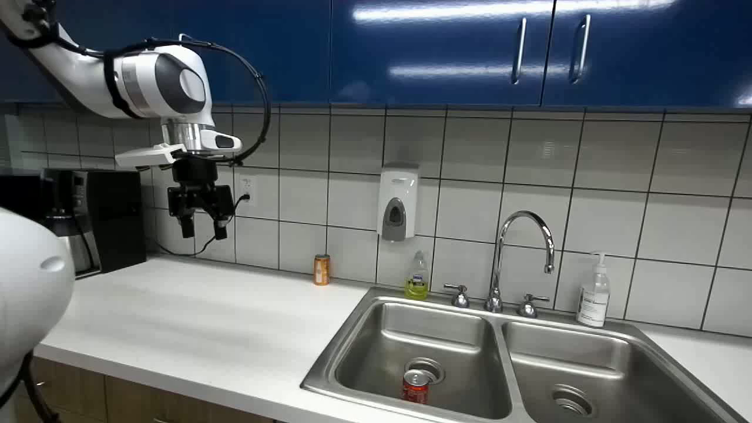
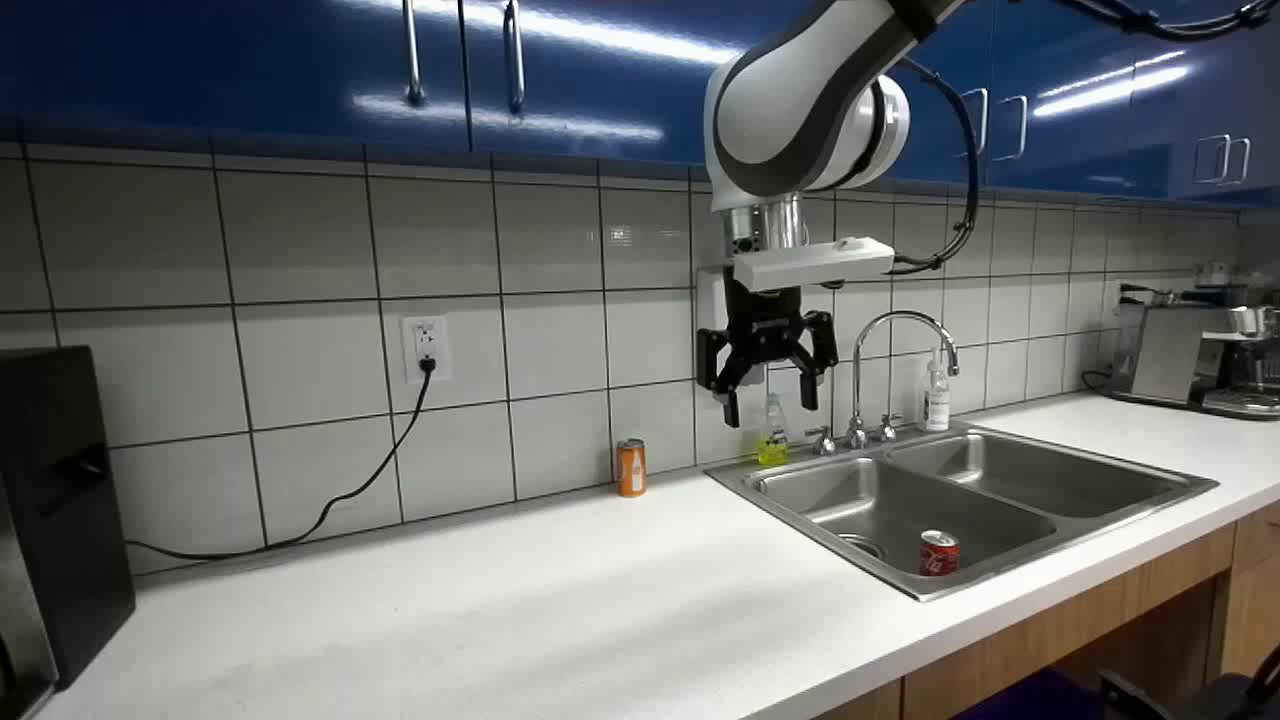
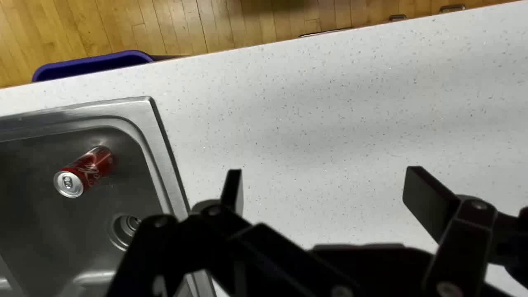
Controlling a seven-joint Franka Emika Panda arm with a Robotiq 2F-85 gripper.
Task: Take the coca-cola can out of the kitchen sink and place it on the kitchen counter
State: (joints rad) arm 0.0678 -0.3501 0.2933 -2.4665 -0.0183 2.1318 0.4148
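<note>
Over the counter (image 1: 205,329), holding the hand (image 1: 204,232) wide — risking bumping the sink (image 1: 339,346) by misjudging seemingly tight clearance beside the can (image 1: 415,388).

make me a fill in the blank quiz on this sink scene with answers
The coca-cola can in the kitchen sink stands ____, not on its side.
On the kitchen counter stands a small can coloured ____.
With its jaws apart, the gripper holds ____.
The wall cabinets are ____.
Missing words: upright; orange; nothing; blue.
</note>
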